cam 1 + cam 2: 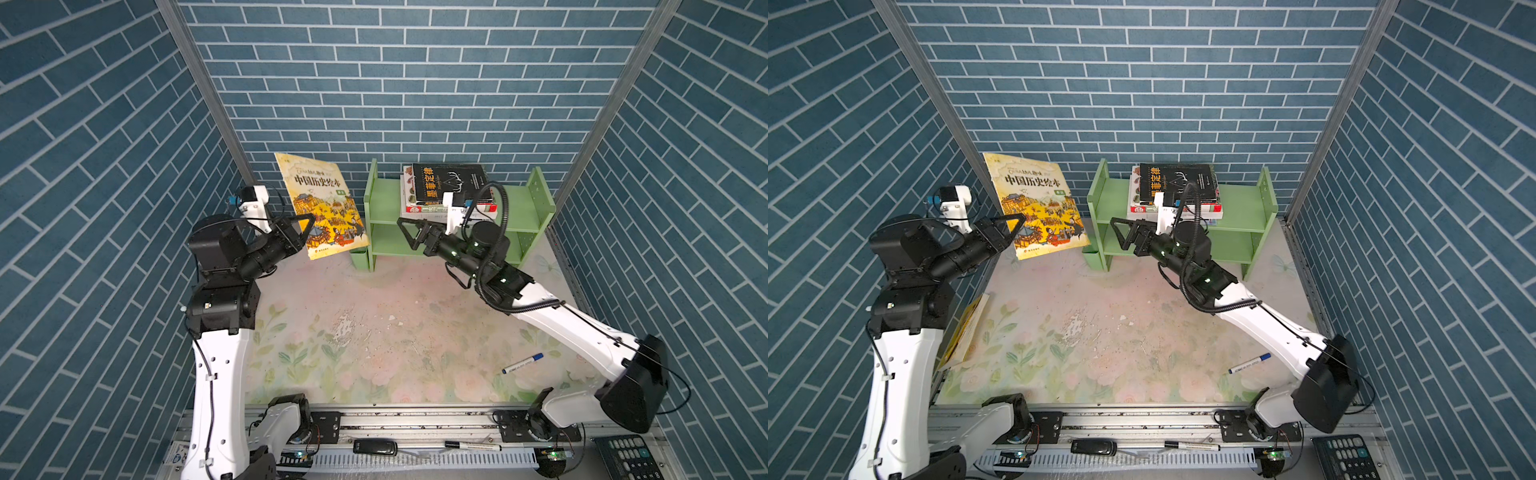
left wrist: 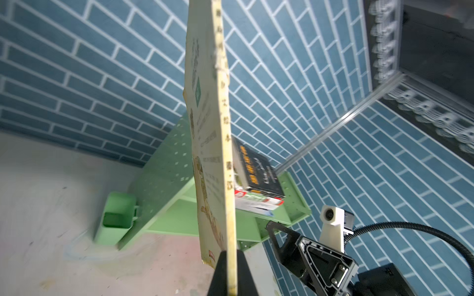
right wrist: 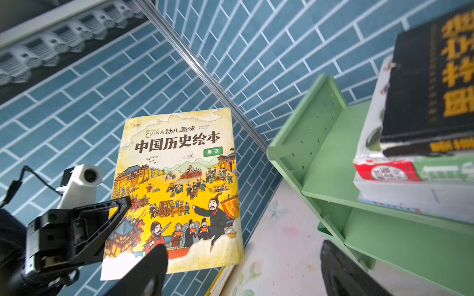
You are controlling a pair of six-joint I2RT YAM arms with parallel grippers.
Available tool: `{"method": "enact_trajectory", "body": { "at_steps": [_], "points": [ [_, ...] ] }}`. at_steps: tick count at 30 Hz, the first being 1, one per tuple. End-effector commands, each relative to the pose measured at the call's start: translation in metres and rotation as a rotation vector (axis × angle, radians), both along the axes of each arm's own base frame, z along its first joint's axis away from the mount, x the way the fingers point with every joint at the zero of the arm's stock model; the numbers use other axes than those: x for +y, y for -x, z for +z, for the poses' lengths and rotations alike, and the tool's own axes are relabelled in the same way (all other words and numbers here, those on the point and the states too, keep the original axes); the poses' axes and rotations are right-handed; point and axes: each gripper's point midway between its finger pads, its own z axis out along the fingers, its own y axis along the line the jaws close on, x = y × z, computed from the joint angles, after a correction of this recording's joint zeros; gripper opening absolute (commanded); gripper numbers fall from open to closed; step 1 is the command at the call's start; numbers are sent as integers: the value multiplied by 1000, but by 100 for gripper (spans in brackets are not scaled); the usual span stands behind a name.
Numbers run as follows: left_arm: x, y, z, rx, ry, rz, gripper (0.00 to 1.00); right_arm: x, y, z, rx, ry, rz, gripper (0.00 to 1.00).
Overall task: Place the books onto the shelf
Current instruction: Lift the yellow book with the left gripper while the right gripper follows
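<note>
Fingers (image 2: 220, 274) of the left hand (image 1: 309, 222) pinch the yellow book (image 1: 322, 203); right hand (image 1: 405, 230) gapes empty.

On yellow book (image 3: 177, 189) cover: small "CHINA 幼儿趣味" at top, big black title "中国历史绘本" under it, green tag (image 3: 213, 151) "秦·汉". On black book (image 1: 451, 183) cover, orange characters: "墨菲定律". The red-and-green spine (image 3: 387, 173) below it: print too blurred. The pen (image 1: 522, 363) label: too small to read.

The left tool (image 1: 1016, 222) is gripping the yellow book (image 1: 1038, 203) aloft, left of the shelf (image 1: 1241, 199); the right tool (image 1: 1119, 230) is hovering before it, under the books (image 1: 1177, 183) stacked on top.
</note>
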Motion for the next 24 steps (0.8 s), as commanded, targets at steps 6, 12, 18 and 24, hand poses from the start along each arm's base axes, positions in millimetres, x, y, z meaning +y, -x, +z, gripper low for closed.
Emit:
{"method": "enact_trajectory", "body": {
  "at_steps": [6, 12, 18, 24],
  "points": [
    [-71, 5, 102, -337, 132, -190, 0, -20, 42, 27, -75, -95, 136, 98],
    [-142, -34, 128, -400, 162, -309, 0, -31, 56, 34, -100, -151, 168, 98],
    [-220, -49, 149, -444, 233, -448, 0, -49, 68, 47, -166, -209, 155, 99],
    [-260, -57, 146, -423, 297, -531, 0, -66, 67, 59, -199, -252, 105, 98]
  ]
}}
